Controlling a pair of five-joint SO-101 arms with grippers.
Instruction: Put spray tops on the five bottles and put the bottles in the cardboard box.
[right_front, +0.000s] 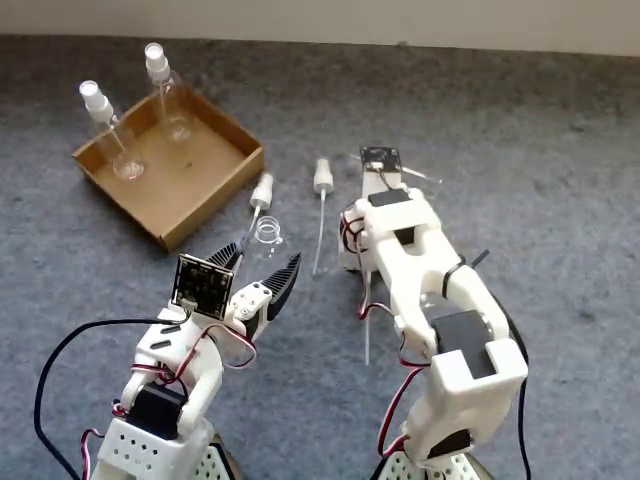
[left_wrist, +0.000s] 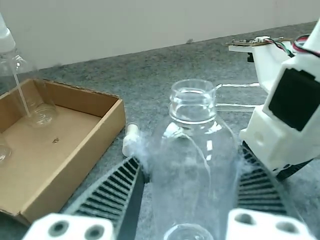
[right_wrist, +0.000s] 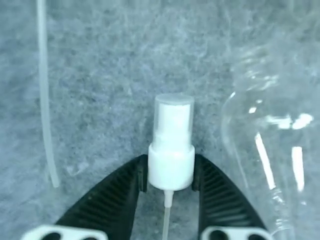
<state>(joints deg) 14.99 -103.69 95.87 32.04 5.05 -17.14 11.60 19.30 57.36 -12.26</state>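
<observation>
My left gripper is shut on a clear bottle whose neck has no top. It holds the bottle upright just off the cardboard box's near corner. My right gripper is shut on the white collar of a spray top, low over the grey mat, with its thin tube running back between the fingers. A clear bottle lies close beside that top. Two capped bottles stand in the box.
Two loose spray tops lie on the mat between the box and the right arm, the second with a long tube. Another thin tube lies beside my right gripper. The mat is open at far right.
</observation>
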